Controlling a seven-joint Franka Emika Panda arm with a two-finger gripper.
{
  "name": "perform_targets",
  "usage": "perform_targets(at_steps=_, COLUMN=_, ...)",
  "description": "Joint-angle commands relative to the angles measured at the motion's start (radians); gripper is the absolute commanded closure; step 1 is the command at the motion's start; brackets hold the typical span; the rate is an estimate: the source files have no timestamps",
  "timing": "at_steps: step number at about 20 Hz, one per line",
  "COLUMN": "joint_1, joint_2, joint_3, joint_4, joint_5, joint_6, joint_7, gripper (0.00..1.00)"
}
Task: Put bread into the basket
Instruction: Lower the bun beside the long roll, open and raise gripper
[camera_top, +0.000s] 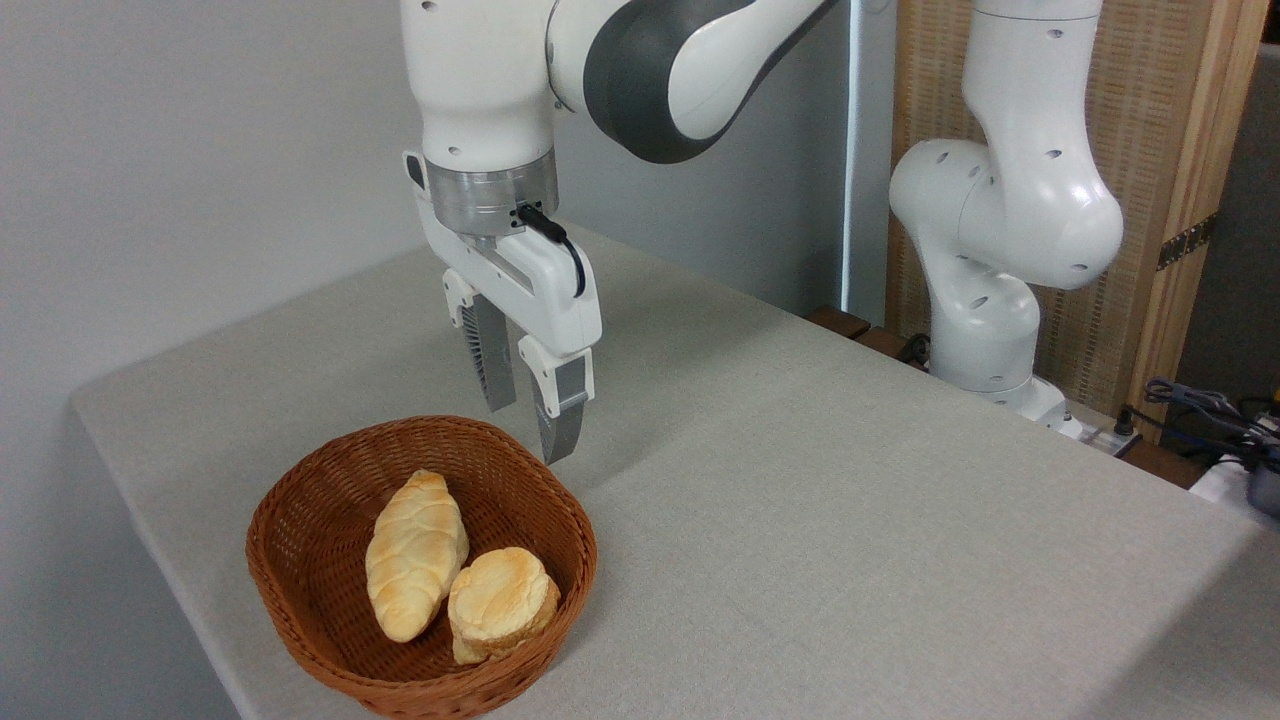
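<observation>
The brown wicker basket (560, 520) sits near the table's front left corner. Inside it the bread (502, 600), a small round golden bun, lies tilted against the right wall. My gripper (527, 430) hangs above the basket's back rim, fingers pointing down and spread apart with nothing between them. It is open and clear of the bread.
A longer pale-yellow braided loaf (414, 555) lies in the basket beside the bun, touching it. The grey table (850, 520) stretches to the right and back. A second white robot arm stands at the far right edge, with cables (1210, 410) beyond it.
</observation>
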Motion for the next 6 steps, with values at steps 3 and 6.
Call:
perform_targets(at_steps=3, joint_1=-0.003, joint_2=-0.008, joint_3=0.009, joint_4=0.010, joint_5=0.004, joint_6=-0.024, joint_7=0.017, gripper=0.00)
perform_targets(at_steps=6, joint_1=-0.003, joint_2=-0.022, joint_3=0.029, joint_4=0.016, joint_5=0.001, joint_6=-0.027, joint_7=0.013, gripper=0.00)
